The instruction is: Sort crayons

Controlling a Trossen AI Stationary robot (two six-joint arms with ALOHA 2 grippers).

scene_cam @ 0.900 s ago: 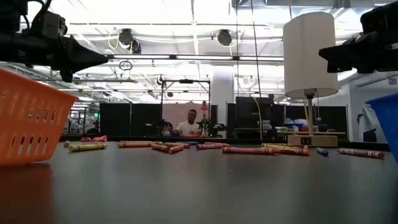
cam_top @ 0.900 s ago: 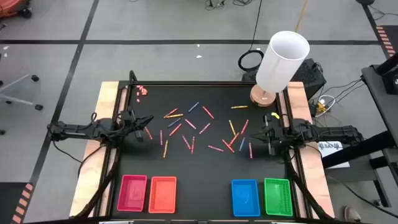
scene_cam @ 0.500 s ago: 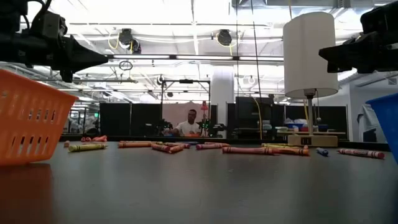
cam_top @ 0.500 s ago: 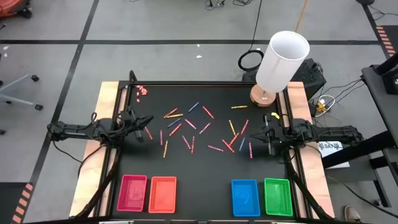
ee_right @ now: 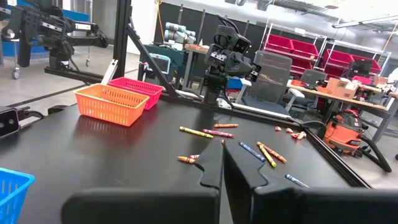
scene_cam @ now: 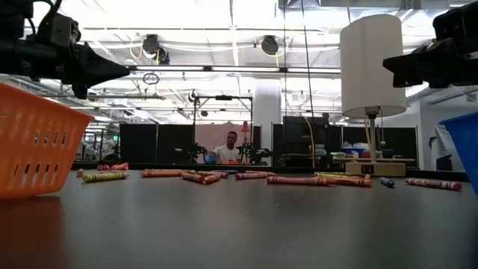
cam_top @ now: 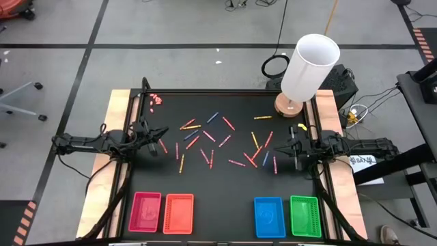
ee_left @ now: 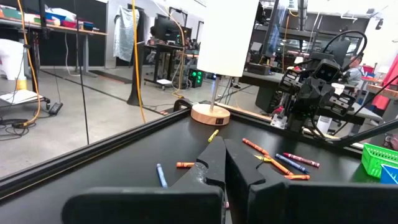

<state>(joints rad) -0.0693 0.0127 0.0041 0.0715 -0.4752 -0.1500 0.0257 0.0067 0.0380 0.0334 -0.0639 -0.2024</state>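
Many crayons (cam_top: 208, 140) in red, pink, orange, blue and yellow lie scattered flat on the black table top; they also show in the low view (scene_cam: 202, 176), the left wrist view (ee_left: 273, 160) and the right wrist view (ee_right: 205, 133). My left gripper (cam_top: 162, 133) hovers shut and empty at the table's left side, above the table. My right gripper (cam_top: 283, 145) hovers shut and empty at the right side. Both sets of fingers show closed together in the wrist views (ee_left: 222, 163) (ee_right: 221, 163).
Four trays stand along the near edge: pink (cam_top: 145, 211), orange (cam_top: 178, 212), blue (cam_top: 269, 216) and green (cam_top: 305, 215). A white lamp (cam_top: 308, 67) on a wooden base stands at the far right corner. Small pink-red bits (cam_top: 156, 100) lie at the far left corner.
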